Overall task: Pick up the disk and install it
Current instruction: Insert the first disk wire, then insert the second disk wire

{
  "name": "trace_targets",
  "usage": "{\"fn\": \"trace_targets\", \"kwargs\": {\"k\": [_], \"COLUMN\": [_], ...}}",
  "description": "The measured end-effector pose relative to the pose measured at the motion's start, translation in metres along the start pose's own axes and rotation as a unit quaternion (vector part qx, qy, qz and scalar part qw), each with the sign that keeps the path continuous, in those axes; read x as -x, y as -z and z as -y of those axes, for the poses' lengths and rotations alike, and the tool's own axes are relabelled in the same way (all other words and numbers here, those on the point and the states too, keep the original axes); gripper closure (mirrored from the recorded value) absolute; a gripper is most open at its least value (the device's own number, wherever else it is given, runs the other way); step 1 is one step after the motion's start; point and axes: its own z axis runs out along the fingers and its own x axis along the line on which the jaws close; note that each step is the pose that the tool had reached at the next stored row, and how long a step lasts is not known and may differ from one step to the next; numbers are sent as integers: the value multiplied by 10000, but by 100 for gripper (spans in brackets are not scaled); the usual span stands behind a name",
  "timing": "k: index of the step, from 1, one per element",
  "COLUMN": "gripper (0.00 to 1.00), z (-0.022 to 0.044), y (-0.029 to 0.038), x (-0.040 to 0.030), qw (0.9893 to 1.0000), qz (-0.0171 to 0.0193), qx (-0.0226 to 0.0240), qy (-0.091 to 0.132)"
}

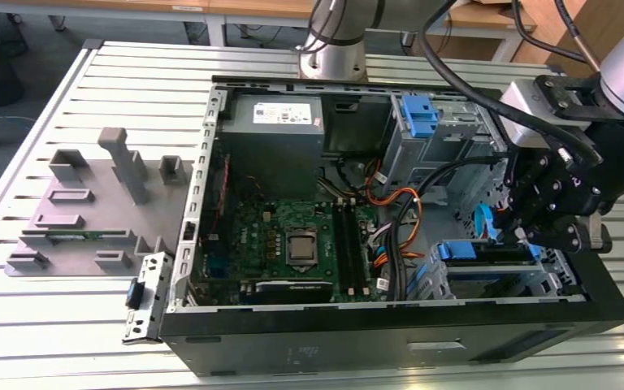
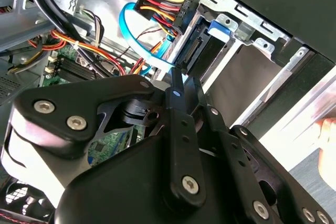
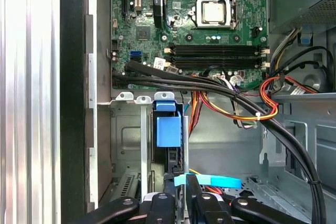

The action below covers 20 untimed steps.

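— Claw (image 3: 181, 195) first: what do we make of it?

— We see it pressed together, with nothing visible between its tips. It hangs inside the computer case (image 1: 399, 349), low over the drive cage (image 1: 559, 272).

— And the setting, from the biggest thing down?

— We have the slatted metal table (image 1: 30, 325) carrying the open case, with a grey fixture (image 1: 84, 211) beside it towards the table's edge on the exterior view's left. Inside the case lies the motherboard (image 1: 290, 236). The cage sits in the case's corner at the exterior view's right, by the front panel.

— Where is the disk?

— We find the disk (image 3: 169, 129) already standing on edge in a cage slot, its blue tab showing. We judge it seated or nearly so.

— Which way does it lie from the claw?

— Straight ahead of the tips, we think. Its long axis runs along the slot, away from the claw. A blue cable (image 3: 210, 182) crosses just beside the tips.
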Motion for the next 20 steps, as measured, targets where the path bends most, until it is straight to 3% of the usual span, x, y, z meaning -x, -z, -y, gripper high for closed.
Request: {"fn": "trace_targets", "kwargs": {"k": [20], "gripper": [76], "z": [21], "y": [18], "x": [2], "qw": [10000], "qz": [-1], "qx": [0], "qy": [1]}}
